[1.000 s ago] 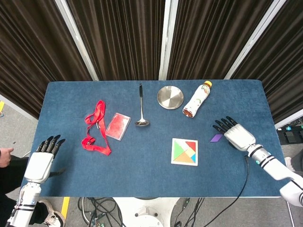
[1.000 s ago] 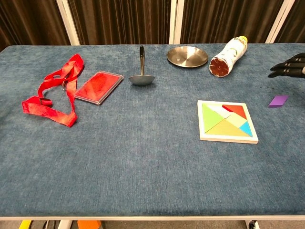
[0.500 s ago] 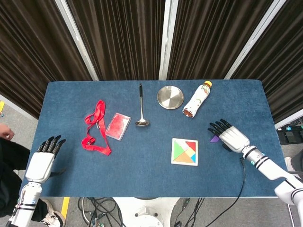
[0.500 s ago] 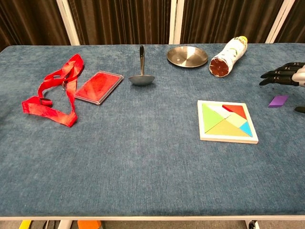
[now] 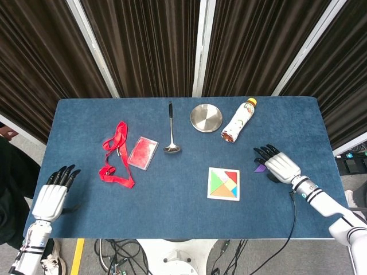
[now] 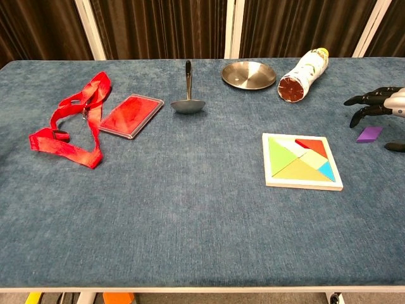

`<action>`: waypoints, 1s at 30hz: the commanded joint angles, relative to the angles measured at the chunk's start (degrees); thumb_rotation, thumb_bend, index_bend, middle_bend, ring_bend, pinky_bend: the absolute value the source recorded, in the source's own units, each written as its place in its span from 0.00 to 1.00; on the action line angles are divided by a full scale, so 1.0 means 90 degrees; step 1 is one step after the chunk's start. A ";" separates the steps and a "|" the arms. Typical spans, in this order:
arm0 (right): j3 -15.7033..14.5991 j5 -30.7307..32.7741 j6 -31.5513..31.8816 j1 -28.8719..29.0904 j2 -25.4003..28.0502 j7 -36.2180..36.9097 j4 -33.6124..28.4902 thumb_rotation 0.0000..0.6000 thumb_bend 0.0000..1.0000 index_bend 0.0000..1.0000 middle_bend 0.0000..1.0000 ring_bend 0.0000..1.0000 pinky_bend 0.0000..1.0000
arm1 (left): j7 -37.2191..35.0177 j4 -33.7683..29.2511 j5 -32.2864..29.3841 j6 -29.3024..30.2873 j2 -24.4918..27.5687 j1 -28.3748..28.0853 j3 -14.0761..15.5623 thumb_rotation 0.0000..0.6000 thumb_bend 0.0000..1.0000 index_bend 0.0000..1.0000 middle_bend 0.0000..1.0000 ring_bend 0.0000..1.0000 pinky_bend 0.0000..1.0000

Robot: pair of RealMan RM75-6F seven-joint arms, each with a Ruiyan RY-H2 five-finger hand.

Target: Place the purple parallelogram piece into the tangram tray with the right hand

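Right hand (image 5: 279,165) over purple piece (image 6: 369,133), fingers spread and curling down, nothing held. Piece flat on desk (image 5: 172,183), well right of tray (image 6: 302,161). Risk: fingertips skidding thin piece across cloth instead of pinching it. Left hand (image 5: 51,195) open, idle.

The right hand (image 5: 277,164) is held low with fingers spread and curled down, nothing gripped, while the left hand (image 5: 53,193) is kept flat, fingers apart.
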 commanded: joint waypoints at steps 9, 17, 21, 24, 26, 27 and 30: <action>-0.0026 0.0084 0.0084 -0.0007 -0.0028 0.0051 0.0103 1.00 0.29 0.34 0.00 0.00 0.00 | 0.0035 -0.0031 0.0002 -0.0016 -0.0006 -0.0021 0.0007 1.00 0.06 0.12 0.04 0.00 0.15; -0.0055 0.0130 0.0102 -0.0031 -0.0032 0.0035 0.0125 1.00 0.29 0.41 0.00 0.00 0.00 | 0.0038 -0.0015 -0.0013 -0.0031 -0.0017 -0.0027 0.0015 1.00 0.06 0.12 0.04 0.00 0.15; -0.0071 0.0153 0.0121 -0.0064 -0.0034 0.0007 0.0122 1.00 0.29 0.44 0.00 0.00 0.00 | 0.0033 0.0002 -0.0014 -0.0045 -0.0033 -0.0032 0.0024 1.00 0.06 0.12 0.04 0.00 0.15; -0.0077 0.0175 0.0124 -0.0084 -0.0029 -0.0003 0.0113 1.00 0.29 0.45 0.00 0.00 0.00 | 0.0023 0.0016 -0.0011 -0.0048 -0.0042 -0.0032 0.0032 1.00 0.06 0.12 0.04 0.00 0.15; -0.0078 0.0189 0.0129 -0.0097 -0.0025 -0.0020 0.0110 1.00 0.29 0.46 0.00 0.00 0.00 | 0.0014 0.0029 -0.0016 -0.0050 -0.0047 -0.0030 0.0034 1.00 0.06 0.12 0.04 0.00 0.15; -0.0079 0.0196 0.0131 -0.0104 -0.0022 -0.0021 0.0104 1.00 0.29 0.46 0.00 0.00 0.00 | 0.0009 0.0033 -0.0020 -0.0051 -0.0049 -0.0030 0.0033 1.00 0.06 0.12 0.04 0.00 0.15; -0.0060 0.0223 0.0181 -0.0127 -0.0017 -0.0036 0.0091 1.00 0.29 0.49 0.00 0.00 0.00 | -0.0012 0.0042 -0.0022 -0.0045 -0.0050 -0.0027 0.0033 1.00 0.06 0.12 0.04 0.00 0.15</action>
